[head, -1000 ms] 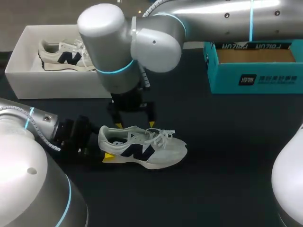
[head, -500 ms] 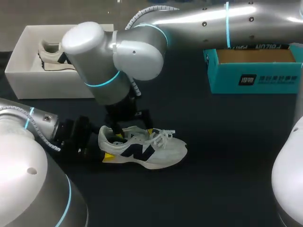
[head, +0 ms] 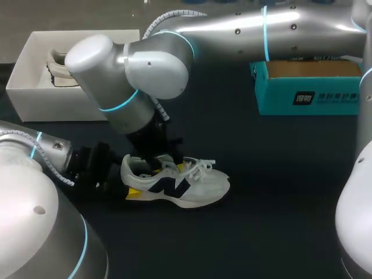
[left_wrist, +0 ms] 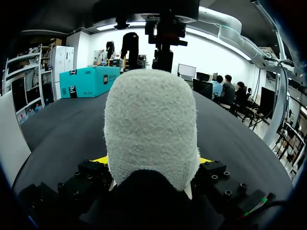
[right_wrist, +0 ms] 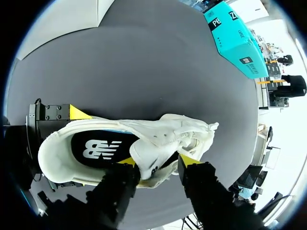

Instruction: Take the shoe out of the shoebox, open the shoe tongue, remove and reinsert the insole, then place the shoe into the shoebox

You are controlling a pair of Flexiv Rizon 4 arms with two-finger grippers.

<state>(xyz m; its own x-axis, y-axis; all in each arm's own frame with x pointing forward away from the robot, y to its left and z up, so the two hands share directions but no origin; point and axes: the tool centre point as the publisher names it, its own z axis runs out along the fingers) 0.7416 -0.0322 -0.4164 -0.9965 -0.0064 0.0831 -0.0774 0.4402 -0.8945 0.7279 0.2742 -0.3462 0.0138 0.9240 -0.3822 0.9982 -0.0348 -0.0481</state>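
Step in hand: opening the tongue. The shoe (head: 180, 186) is already out of the box and sits upright on the counter (head: 279, 192) at approx. 7 o'clock from its middle, heel to 9, toe to 3. The white shoebox (head: 35, 99) is at 10 o'clock w/ a second shoe (head: 55, 64) in it. A teal box (head: 314, 96) is at 2 o'clock.

L gripper (left_wrist: 152, 160): fingers clamped on the heel from both sides, steadying the shoe.

R gripper (right_wrist: 157, 162): fingers apart, straddling the tongue (right_wrist: 148, 153), one down in the opening over the insole (right_wrist: 103, 148), the other over the laces. No firm pinch seen yet.

Next, I'd say: R closes on the tongue and pulls it toward 3 o'clock and up. L must hold hard or the shoe lifts. After that the insole's rear edge needs to be reachable.
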